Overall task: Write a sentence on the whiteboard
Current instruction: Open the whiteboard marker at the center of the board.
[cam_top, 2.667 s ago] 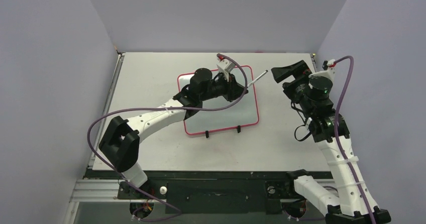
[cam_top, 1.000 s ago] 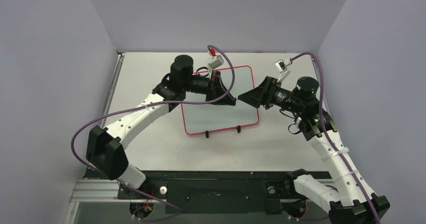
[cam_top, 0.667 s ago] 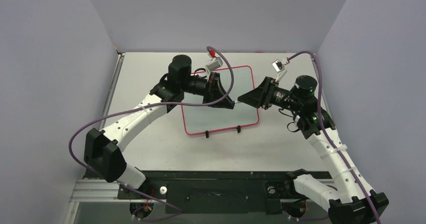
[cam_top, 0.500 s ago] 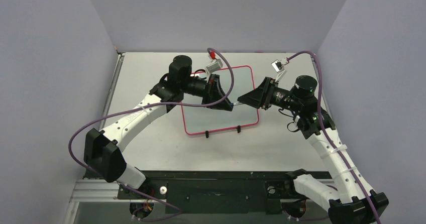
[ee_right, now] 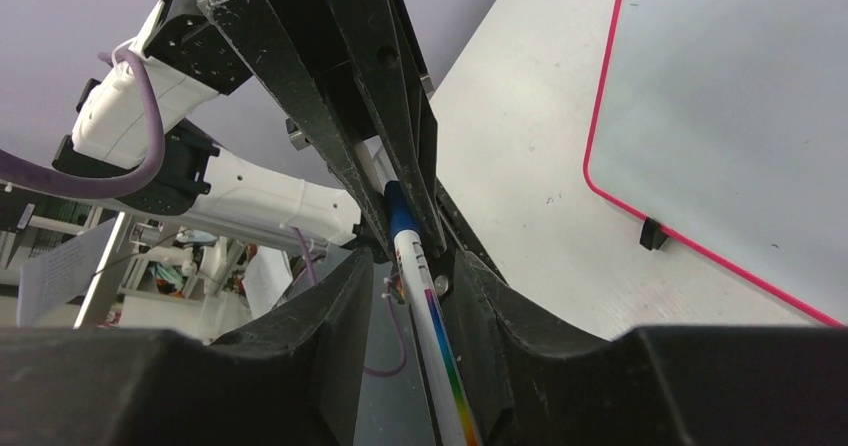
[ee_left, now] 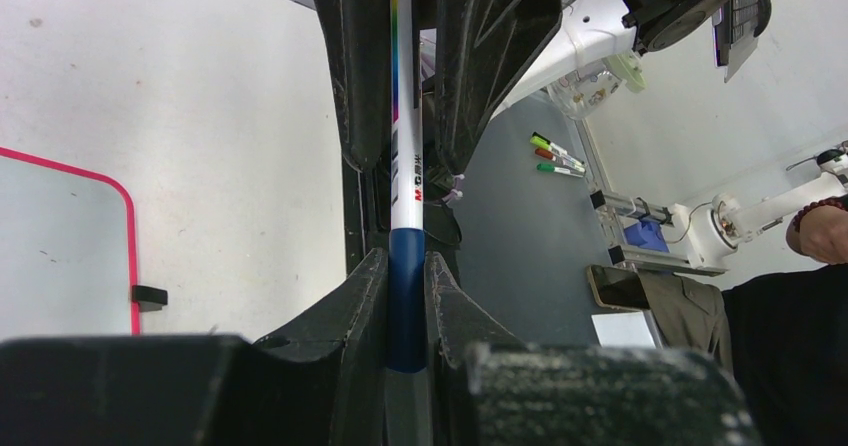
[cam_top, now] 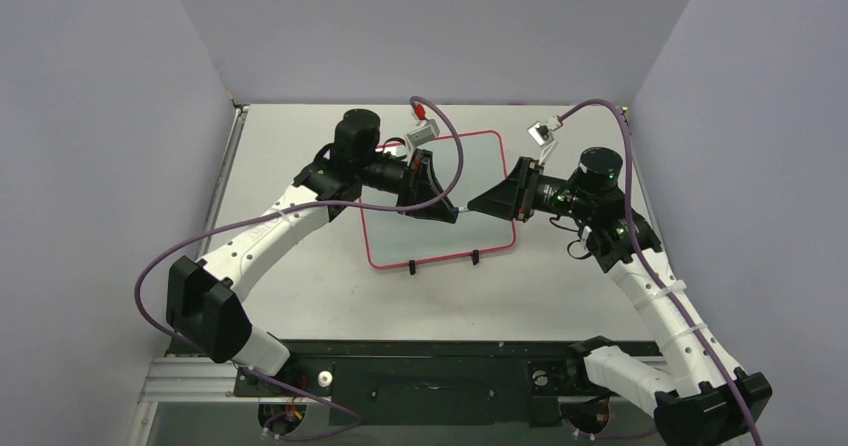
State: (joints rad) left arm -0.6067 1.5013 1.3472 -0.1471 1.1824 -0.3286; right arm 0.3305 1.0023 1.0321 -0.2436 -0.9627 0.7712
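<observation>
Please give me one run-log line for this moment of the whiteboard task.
left gripper: shut on marker, blue end | right gripper: around white barrel, grip unclear | whiteboard: no writing visible

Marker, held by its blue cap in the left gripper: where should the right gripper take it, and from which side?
Probably the white barrel just past the blue cap, coming end-on from opposite the left gripper: the marker points straight at the right gripper, whose fingers flank that free length.
</observation>
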